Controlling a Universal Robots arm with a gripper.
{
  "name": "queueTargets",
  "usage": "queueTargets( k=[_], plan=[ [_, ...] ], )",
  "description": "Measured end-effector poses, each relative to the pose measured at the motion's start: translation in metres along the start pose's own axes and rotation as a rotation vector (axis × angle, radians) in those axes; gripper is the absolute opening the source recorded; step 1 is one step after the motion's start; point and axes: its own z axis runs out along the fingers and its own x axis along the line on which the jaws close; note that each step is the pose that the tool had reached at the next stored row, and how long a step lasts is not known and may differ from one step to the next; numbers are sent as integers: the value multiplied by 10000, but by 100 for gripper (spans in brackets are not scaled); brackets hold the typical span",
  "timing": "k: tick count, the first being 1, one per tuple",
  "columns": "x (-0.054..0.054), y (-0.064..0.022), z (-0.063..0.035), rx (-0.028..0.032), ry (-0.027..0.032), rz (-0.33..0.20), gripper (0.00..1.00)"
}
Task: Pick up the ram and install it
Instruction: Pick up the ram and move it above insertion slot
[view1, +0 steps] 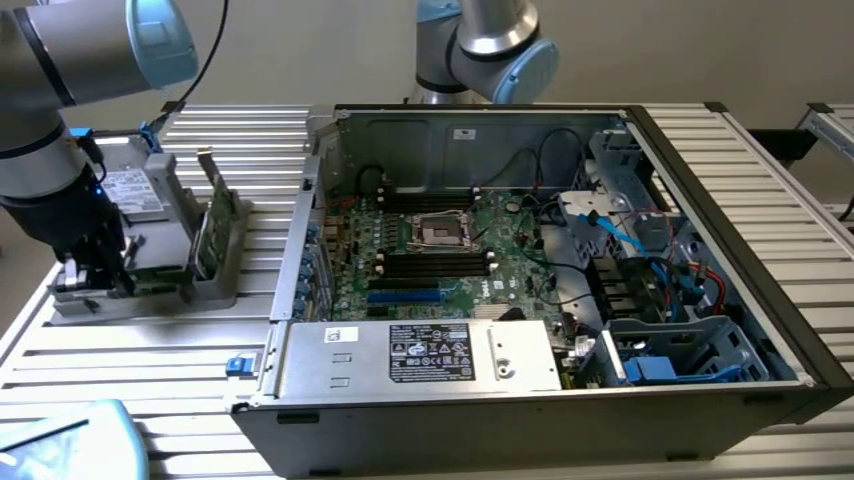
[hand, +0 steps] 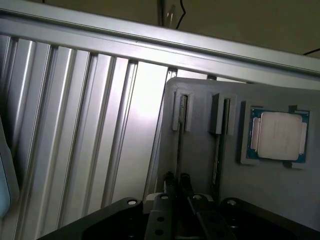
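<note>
The ram (hand: 179, 142) is a thin green stick standing on edge in a slot of the grey holder (hand: 200, 165). My gripper (hand: 177, 179) sits right over it, its two dark fingertips (hand: 169, 181) close together on either side of the stick's edge, shut on it. A second stick (hand: 218, 150) stands in the neighbouring slot. In the exterior view the gripper (view1: 94, 285) is down at the near end of the same grey holder (view1: 174, 295), at the exterior view's left of the open computer case (view1: 534, 400). The motherboard (view1: 441, 250) lies inside the case with black memory slots (view1: 434, 262).
A square silver processor chip (hand: 280, 135) rests in a pocket of the holder. A wider green card (view1: 214, 225) stands upright in the holder beside my arm. A second robot arm (view1: 481, 40) rises behind the case. Ribbed aluminium table (view1: 147, 370) surrounds everything.
</note>
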Motion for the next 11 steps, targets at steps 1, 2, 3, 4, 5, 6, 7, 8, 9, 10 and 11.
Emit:
queueTargets(
  k=[1, 2, 3, 4, 5, 6, 7, 8, 9, 10, 11],
  plan=[
    [0, -1, 0, 1, -1, 4, 15],
    [0, -2, 0, 2, -2, 6, 15],
    [0, -2, 0, 3, -2, 8, 15],
    [0, -2, 0, 3, -2, 9, 15],
    [-1, -3, -1, 1, -1, 10, 15],
    [-2, -3, 0, 2, -2, 13, 15],
    [-4, -3, 0, 2, -1, 15, 15],
    [-5, -3, 0, 2, -2, 16, 15],
    [-5, -3, 0, 2, -2, 16, 15],
    [-5, -3, 0, 1, -2, 17, 15],
    [-7, -3, 0, 2, -2, 16, 15]
  ],
)
